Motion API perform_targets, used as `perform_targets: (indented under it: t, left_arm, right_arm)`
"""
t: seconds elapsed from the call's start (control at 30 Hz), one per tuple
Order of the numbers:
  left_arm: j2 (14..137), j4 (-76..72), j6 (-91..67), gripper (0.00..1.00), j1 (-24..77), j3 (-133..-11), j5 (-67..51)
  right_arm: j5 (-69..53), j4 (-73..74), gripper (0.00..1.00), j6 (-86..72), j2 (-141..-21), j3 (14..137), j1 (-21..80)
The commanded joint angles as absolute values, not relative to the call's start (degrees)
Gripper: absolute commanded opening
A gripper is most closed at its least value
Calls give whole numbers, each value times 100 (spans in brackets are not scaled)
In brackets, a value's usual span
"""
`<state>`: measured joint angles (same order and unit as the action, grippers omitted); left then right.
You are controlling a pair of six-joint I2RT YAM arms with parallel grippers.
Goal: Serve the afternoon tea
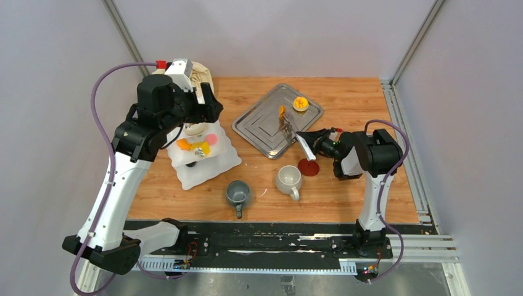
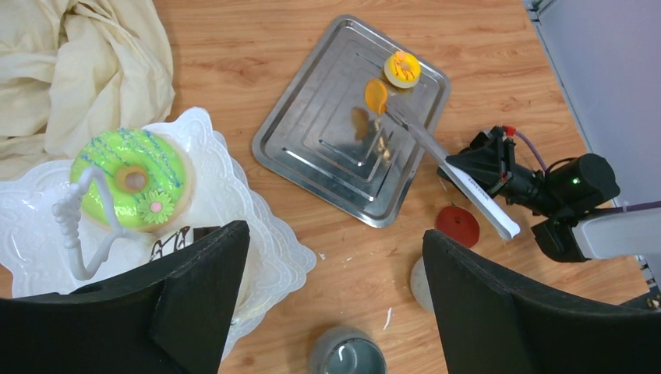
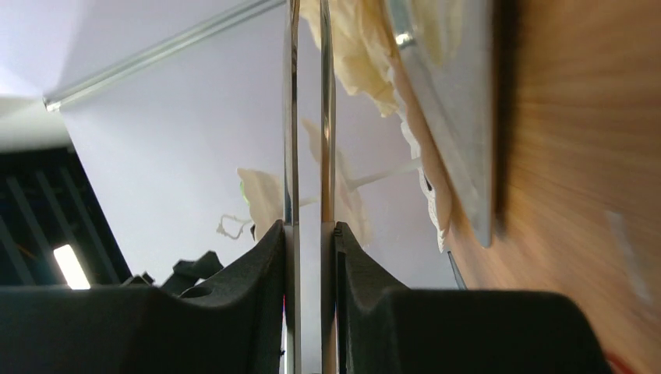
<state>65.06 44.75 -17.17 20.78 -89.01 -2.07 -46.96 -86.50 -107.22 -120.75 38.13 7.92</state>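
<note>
The white three-tier stand (image 1: 206, 169) stands at the left, with orange (image 1: 184, 144), yellow (image 1: 200, 148) and pink (image 1: 211, 139) pastries on a tier. In the left wrist view a green ring doughnut (image 2: 132, 179) lies on its top tier (image 2: 226, 167). My left gripper (image 1: 207, 102) hovers over the stand, open and empty (image 2: 335, 249). My right gripper (image 1: 316, 141) is shut on metal tongs (image 1: 290, 129), whose tips pinch an orange pastry (image 2: 376, 95) above the steel tray (image 1: 259, 120). A yellow pastry (image 1: 300, 103) lies on the tray. The grey mug (image 1: 238, 193) and white mug (image 1: 288, 179) stand in front.
A beige cloth (image 1: 200, 75) lies bunched behind the stand. A red disc (image 1: 308, 167) lies on the wood between the white mug and my right gripper. In the right wrist view the tong blades (image 3: 290, 117) run up between my fingers (image 3: 309, 234).
</note>
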Motion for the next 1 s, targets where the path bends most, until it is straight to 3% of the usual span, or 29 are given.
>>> perform_targets:
  t: [0.0,0.17,0.43,0.63,0.97]
  left_arm:
    - [6398,4441,-1627,87,2109,-8947,-61]
    - [6436,4447,-1611,87,2109,-9003,-26]
    - [6454,4439,-1628,87,2109,-8987,0]
    - [6453,4430,-1629,87,2108,-8976,0]
    - [6420,4430,-1641,87,2109,-8943,17]
  right_arm:
    - [-4446,-8960,1,-11063,-12131,3558,707]
    - [-4396,-8754,1,-11002,-12110,3391,707]
    - [-4290,-8832,20,-10936,-12060,3197,707]
    - [-4239,-8937,28,-10913,-12007,3183,707]
    - [-4128,-8985,33,-10921,-11855,3142,705]
